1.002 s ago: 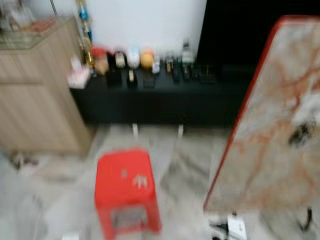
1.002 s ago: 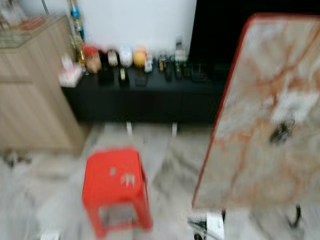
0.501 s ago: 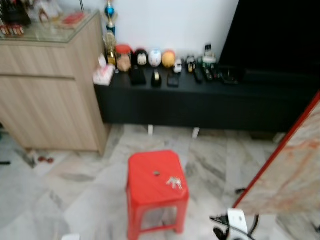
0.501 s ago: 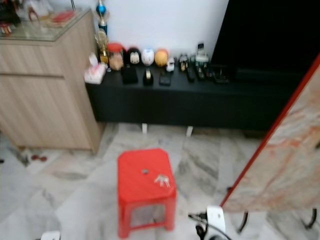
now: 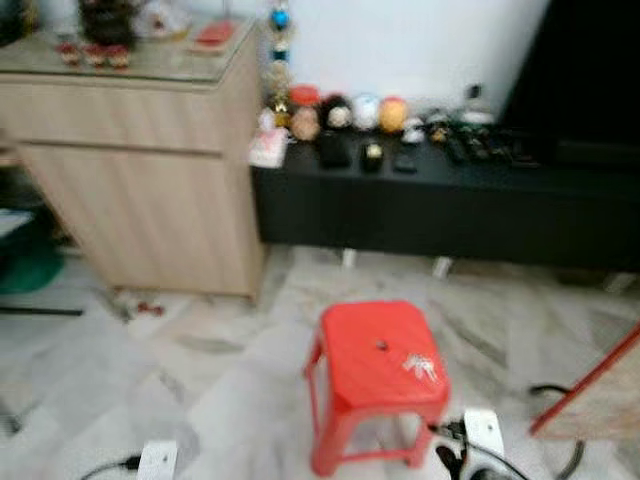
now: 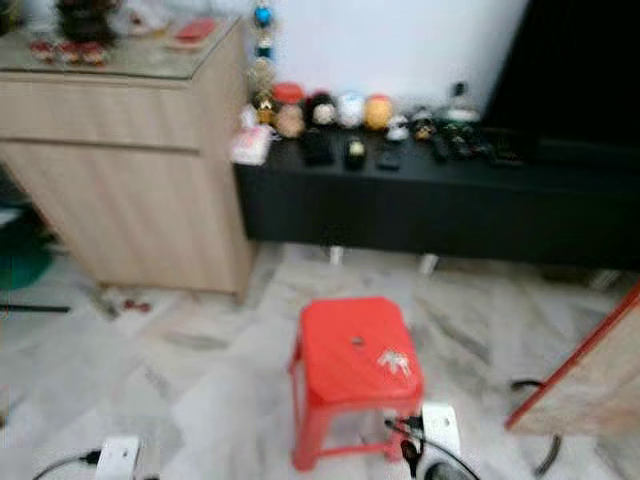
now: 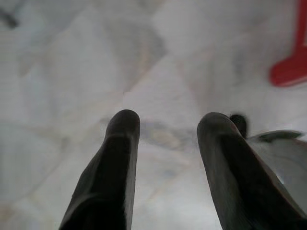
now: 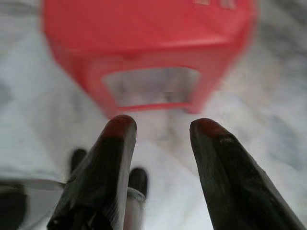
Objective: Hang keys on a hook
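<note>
I am reading both arms as hanging low and idle. The left gripper (image 7: 165,122) is pointing at the pale marble floor (image 5: 200,390) with its two black fingers spread apart and empty; the right gripper (image 8: 158,127) is likewise parted and empty, aiming at the open side of the red plastic stool (image 5: 378,385).

The small bunch of silver keys (image 5: 422,367) is lying on the stool's flat seat, toward its right side, just beside the seat's small centre hole. In my judgement I am in the approach step: nothing is grasped yet, and I am seeing no hook here. The next move is calling for stepping up to the stool, bending, and lowering one gripper over the keys to pinch them off the smooth seat.

My white wrist cameras with black cables are showing at either front side of the stool. A red-edged marble-patterned table (image 5: 600,395) is standing to the stool's right. Behind the stool a long black low cabinet (image 5: 450,205) is carrying small figurines, and a light wooden sideboard (image 5: 140,190) is standing behind and to its left, against a white wall.
</note>
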{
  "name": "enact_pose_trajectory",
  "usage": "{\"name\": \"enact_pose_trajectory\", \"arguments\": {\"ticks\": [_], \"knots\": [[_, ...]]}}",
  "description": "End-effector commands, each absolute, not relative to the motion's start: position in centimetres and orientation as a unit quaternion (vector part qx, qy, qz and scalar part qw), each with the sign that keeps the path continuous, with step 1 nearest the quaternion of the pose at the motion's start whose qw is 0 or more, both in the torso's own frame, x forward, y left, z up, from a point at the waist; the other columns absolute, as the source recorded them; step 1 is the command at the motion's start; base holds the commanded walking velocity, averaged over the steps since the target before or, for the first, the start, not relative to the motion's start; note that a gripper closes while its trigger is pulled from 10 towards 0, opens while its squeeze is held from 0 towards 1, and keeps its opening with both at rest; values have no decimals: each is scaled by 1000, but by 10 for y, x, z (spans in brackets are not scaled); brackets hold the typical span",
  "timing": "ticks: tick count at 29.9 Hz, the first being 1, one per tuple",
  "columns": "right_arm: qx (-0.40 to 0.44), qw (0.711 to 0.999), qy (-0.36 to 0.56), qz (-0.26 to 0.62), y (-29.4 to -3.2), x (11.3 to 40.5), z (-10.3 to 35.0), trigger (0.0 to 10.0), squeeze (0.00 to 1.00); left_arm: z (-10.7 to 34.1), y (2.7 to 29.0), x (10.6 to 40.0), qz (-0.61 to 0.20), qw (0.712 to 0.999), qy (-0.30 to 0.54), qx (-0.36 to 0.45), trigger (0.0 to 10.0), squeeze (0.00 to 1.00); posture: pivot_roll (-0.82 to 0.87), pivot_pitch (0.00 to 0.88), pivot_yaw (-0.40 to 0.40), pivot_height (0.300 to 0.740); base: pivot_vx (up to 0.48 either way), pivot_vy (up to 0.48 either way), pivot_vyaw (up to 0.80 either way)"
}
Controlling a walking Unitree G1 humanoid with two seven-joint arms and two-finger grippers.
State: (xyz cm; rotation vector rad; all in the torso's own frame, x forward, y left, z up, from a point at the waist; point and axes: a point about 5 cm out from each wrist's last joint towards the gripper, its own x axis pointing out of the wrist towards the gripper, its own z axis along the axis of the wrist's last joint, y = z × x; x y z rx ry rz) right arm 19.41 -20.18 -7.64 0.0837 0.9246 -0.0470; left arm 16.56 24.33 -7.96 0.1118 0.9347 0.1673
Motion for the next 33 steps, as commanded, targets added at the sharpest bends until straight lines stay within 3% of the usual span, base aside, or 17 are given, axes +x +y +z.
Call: {"name": "enact_pose_trajectory", "arguments": {"ticks": [1,13,22,33], "knots": [[60,893,444,-47,-208,193,-76,10000,0,-83,237,162,61,881,466,61,10000,0,24,0,26,740,0,0,0],[62,898,432,-52,-213,206,-69,10000,0,-78,231,177,42,888,451,73,10000,0,9,0,24,740,0,0,0],[75,901,422,-68,-222,208,-65,10000,0,-80,226,176,44,888,454,54,10000,0,13,0,-22,740,0,-345,0],[83,903,415,-75,-228,205,-65,10000,0,-82,224,172,43,887,458,49,10000,0,-11,0,-13,740,0,-357,0]]}}
